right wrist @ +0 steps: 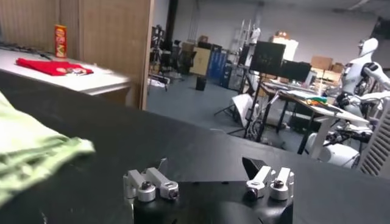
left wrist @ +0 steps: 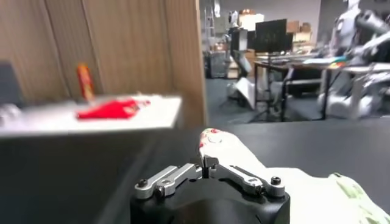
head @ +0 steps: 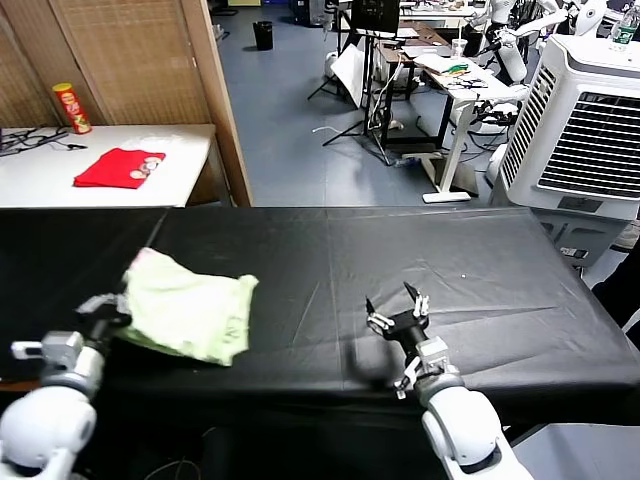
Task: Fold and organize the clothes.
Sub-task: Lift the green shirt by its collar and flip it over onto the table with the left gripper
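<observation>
The pale green shirt (head: 188, 306) lies bunched on the left part of the black tabletop (head: 420, 250), partly doubled over — probably mid-fold. Its left edge is pinched in the left hand (head: 105, 310), clamped on the cloth, likely to lift or drag that side across. The left arm reaches well above the table from the near edge. The right hand (head: 397, 309) hovers over the bare tabletop well apart from the shirt, jaws spread wide — apparently waiting.

Pale green shirt (head: 190, 312), crumpled and partly folded, on the black table's left side before me
</observation>
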Robot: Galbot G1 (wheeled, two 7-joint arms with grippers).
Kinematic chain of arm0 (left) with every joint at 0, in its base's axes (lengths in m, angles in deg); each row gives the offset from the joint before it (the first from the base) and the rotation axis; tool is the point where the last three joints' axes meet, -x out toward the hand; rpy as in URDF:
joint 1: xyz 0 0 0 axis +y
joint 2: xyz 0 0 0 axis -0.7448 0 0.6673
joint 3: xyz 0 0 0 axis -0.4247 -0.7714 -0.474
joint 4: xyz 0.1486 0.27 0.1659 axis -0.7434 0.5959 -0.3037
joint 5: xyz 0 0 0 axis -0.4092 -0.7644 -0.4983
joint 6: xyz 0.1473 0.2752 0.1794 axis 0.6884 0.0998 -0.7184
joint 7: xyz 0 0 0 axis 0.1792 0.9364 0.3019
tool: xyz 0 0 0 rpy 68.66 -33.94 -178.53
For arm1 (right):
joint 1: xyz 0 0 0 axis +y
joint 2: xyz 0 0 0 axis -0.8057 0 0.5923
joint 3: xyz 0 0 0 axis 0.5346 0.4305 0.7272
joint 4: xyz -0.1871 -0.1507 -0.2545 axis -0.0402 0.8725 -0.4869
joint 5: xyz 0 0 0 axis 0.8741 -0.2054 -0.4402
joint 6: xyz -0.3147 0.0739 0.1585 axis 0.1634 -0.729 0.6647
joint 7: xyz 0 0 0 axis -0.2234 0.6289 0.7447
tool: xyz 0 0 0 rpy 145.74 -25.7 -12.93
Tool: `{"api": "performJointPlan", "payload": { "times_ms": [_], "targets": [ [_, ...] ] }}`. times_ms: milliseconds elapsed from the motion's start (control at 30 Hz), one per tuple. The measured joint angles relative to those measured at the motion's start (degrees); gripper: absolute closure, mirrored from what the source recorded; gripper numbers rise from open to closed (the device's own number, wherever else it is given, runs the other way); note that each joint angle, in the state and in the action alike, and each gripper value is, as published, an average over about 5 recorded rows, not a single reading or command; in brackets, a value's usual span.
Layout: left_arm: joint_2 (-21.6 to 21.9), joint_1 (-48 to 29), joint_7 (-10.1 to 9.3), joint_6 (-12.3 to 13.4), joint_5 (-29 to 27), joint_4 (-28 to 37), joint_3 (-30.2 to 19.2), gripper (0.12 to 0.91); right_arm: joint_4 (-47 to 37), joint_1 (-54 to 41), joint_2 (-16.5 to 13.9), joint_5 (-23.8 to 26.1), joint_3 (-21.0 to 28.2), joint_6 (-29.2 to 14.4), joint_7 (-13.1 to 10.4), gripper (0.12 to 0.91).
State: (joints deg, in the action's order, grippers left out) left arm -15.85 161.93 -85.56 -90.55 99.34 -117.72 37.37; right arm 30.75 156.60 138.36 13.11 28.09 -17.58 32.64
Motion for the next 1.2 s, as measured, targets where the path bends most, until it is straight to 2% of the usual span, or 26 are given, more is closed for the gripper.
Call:
{"api": "performJointPlan", "payload": {
  "times_ms": [133, 267, 400, 600, 733, 867, 1000, 1067, 1133, 1200],
  "targets": [
    [3.18, -0.05, -0.89, -0.73, -2.11, -1.78, 1.31, 0.896, -0.08, 0.38, 0.51, 0.24, 0.01, -0.16, 0.0, 0.227],
    [2.81, -0.64, -1.86, -1.86, -3.17, -4.02, -1.08, 0.896, 0.29, 1.32, 0.68, 0.81, -0.47, -0.6, 0.06, 0.227],
    [0.4, -1.67, -3.58, -3.36, -1.11, -5.38, -6.2, 0.896, 0.89, 2.48, 0.71, 1.31, -1.43, -0.98, 0.15, 0.227],
    [-3.62, -4.89, -7.01, -5.02, 5.37, -5.95, -15.38, 0.896, 1.6, 4.59, 1.54, 1.57, -3.55, -1.29, 0.19, 0.227],
    [-6.08, -8.05, -8.18, -5.43, 7.84, -5.73, -21.14, 0.896, 1.63, 5.72, 2.28, 1.67, -5.08, -1.45, 0.19, 0.227],
    [-8.78, -11.19, -8.24, -5.29, 6.72, -4.73, -26.25, 0.896, 1.64, 6.39, 2.92, 1.59, -6.25, -1.44, 0.22, 0.227],
    [-12.38, -13.55, -7.58, -4.96, 3.03, -2.51, -31.13, 0.896, 1.94, 6.82, 3.05, 0.43, -6.83, -1.09, 0.68, 0.227],
    [-14.33, -14.0, -6.12, -4.78, 0.69, -1.08, -33.21, 0.893, 2.2, 6.8, 2.76, -0.97, -6.92, -0.63, 1.13, 0.227],
    [-15.91, -14.01, -4.08, -4.54, -1.71, 0.31, -34.95, 0.857, 2.36, 6.55, 2.28, -2.89, -6.85, 0.11, 1.54, 0.227],
    [-16.99, -13.78, -2.31, -4.13, -3.68, 1.24, -36.39, 0.771, 2.33, 6.09, 1.71, -5.1, -6.57, 1.04, 1.79, 0.227]
  ]
}}
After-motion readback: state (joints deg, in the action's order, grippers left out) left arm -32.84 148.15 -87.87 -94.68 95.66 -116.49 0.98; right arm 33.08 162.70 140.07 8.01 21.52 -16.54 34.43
